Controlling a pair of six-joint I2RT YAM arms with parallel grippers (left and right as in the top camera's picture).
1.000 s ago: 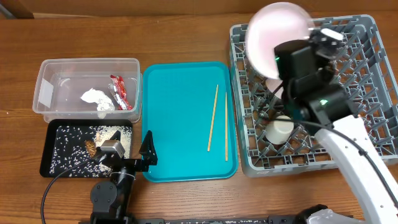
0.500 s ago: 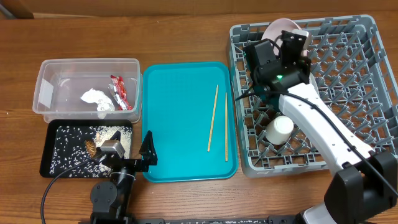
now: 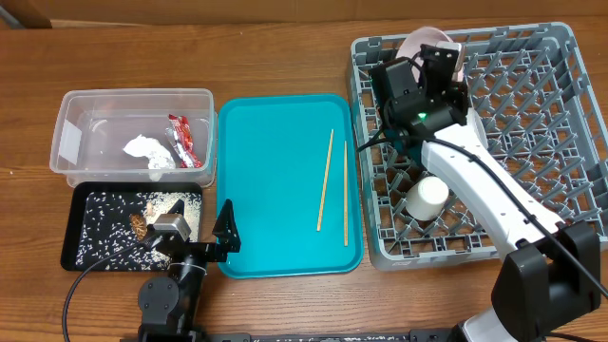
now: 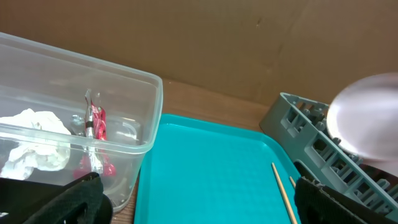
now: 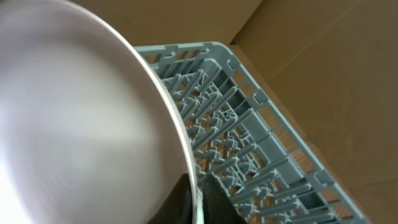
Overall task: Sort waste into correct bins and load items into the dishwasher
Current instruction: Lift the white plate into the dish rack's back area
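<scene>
1. the right claw [image 5: 194, 198] is clamped on the rim of the pale bowl [image 3: 424, 42]. in the wrist view its two fingers pinch the edge, one on each side.
2. the bowl stands nearly on edge just beyond the claw, over the far-left corner of the grey dish rack [image 3: 475, 255]. whether its lower rim already sits between pegs is hard to make out, as the arm covers that spot.
3. step in hand, as i judge it: seat the bowl in the rack. lower it straight down so the rim slips into a gap between peg rows rather than landing on a peg tip. keep it tilted to lean on the pegs, and release only once it bears its own weight.
4. the small white cup [image 3: 429, 198] sits in the rack near the claw, on the robot's side of it. retreat upward, not sideways, to avoid knocking it.
5. the left claw [image 4: 199, 208] is spread wide and empty, held still well above the surface, with the teal tray [image 3: 275, 190] just ahead of it.
6. two chopsticks [image 3: 325, 180] lie on that tray, not yet loaded.
</scene>
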